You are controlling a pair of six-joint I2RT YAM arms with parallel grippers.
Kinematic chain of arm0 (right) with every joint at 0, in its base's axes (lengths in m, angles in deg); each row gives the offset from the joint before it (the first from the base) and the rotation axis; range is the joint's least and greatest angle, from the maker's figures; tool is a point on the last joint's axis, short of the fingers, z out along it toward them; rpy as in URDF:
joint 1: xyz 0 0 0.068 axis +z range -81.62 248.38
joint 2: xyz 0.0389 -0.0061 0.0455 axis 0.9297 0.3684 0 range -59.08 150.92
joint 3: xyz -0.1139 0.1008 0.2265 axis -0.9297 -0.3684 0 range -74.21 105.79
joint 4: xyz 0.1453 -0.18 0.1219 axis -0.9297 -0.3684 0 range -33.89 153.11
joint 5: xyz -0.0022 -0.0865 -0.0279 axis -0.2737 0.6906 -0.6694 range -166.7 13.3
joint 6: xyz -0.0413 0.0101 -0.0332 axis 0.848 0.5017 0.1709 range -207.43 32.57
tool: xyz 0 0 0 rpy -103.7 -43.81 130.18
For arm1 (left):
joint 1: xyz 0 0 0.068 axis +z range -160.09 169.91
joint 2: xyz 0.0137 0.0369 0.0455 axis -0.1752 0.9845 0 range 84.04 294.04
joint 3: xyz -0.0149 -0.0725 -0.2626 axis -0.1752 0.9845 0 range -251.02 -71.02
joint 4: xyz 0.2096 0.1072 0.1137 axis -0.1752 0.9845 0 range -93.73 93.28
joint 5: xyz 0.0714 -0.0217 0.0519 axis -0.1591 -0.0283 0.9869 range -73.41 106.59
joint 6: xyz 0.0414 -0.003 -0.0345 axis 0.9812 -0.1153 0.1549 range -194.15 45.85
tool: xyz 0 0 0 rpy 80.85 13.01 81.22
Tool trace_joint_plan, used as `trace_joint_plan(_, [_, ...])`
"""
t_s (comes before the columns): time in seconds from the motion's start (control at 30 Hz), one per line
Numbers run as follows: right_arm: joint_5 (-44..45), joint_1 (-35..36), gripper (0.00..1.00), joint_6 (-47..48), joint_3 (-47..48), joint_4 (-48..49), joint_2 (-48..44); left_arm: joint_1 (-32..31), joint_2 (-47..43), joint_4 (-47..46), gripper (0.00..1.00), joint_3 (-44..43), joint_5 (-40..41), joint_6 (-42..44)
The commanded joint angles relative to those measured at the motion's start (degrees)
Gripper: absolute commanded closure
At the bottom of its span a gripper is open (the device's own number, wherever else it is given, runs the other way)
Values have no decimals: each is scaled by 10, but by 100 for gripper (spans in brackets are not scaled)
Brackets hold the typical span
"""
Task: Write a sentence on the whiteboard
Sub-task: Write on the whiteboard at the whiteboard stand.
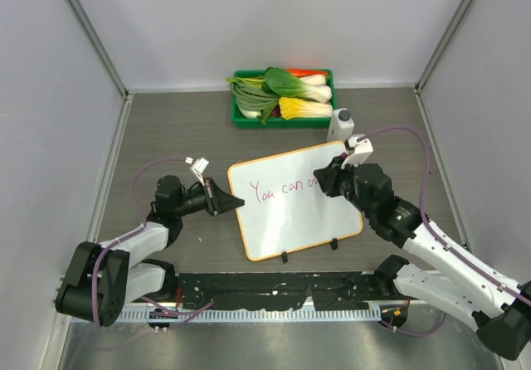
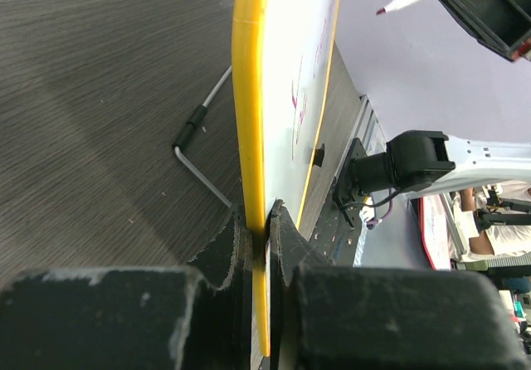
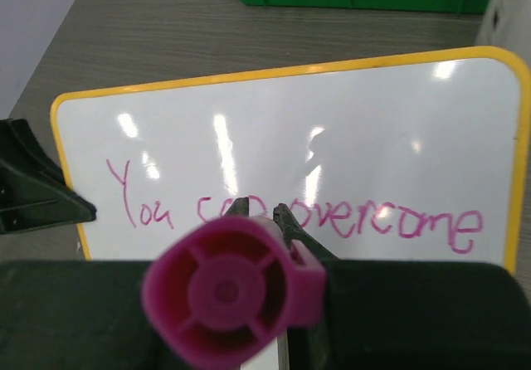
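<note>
My left end effector [image 2: 267,221] clamps the whiteboard [image 1: 290,221] by its left rim, steadying it propped on the tabletop [image 1: 166,129], while my right end effector [image 3: 261,212], clamped on the marker [image 3: 232,291], should press lightly to finish the sentence [image 3: 390,221] after "overcome".

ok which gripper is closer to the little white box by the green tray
Right. The right gripper, holding the marker, sits close by the little white box; the left gripper grips the whiteboard on the other side, farther away.
</note>
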Motion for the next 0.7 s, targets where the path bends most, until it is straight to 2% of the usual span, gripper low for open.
trace_joint_plan(0.0, [86,83,99,4,34,52,17,0,9,13,100,-5,29,48])
trace_joint_plan(0.33, [153,245,99,34,0,162,69,0,11,13,100,-5,28,48])
trace_joint_plan(0.5, [178,281,99,46,-13,197,87,0,10,14,100,-5,29,48])
trace_joint_plan(0.67, [165,302,99,49,-22,237,116,-1,10,13,100,-4,27,48])
